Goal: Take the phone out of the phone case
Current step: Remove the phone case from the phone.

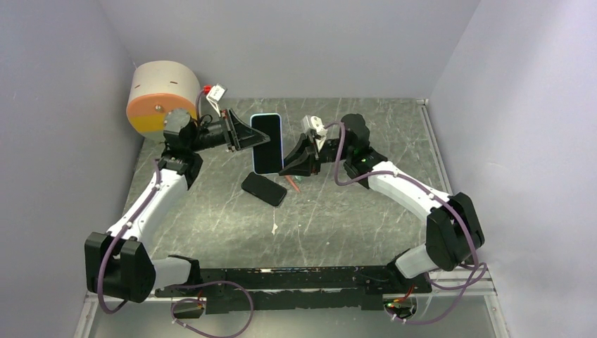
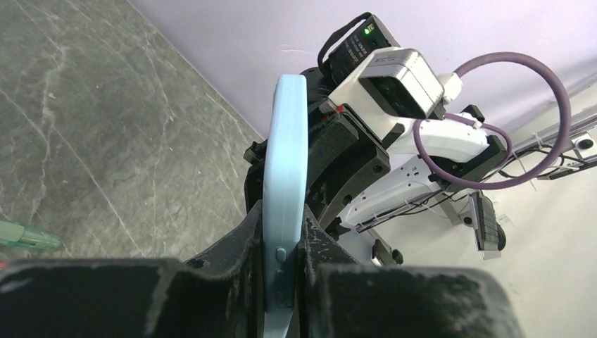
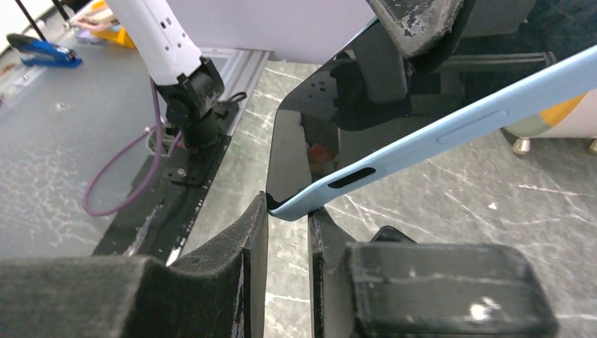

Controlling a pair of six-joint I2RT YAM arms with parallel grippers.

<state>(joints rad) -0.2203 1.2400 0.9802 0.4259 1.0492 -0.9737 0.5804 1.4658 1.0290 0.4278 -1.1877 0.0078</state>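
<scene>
The phone [image 1: 267, 143] has a black screen and sits in a light blue case [image 2: 285, 176]. It is held upright in the air above the middle of the table. My left gripper [image 1: 243, 134] is shut on the case's left edge, its jaws pressed against both faces next to the side buttons [image 2: 281, 255]. My right gripper [image 1: 290, 165] is at the phone's lower right corner. In the right wrist view its fingertips [image 3: 262, 211] pinch the very corner of the case [image 3: 422, 144], with the screen [image 3: 303, 155] facing the left finger.
A flat black phone-shaped slab [image 1: 264, 188] lies on the table just below the held phone, and a red stick and a green thing lie beside it. A white and orange cylinder [image 1: 160, 95] stands at the back left. Purple walls close in the table.
</scene>
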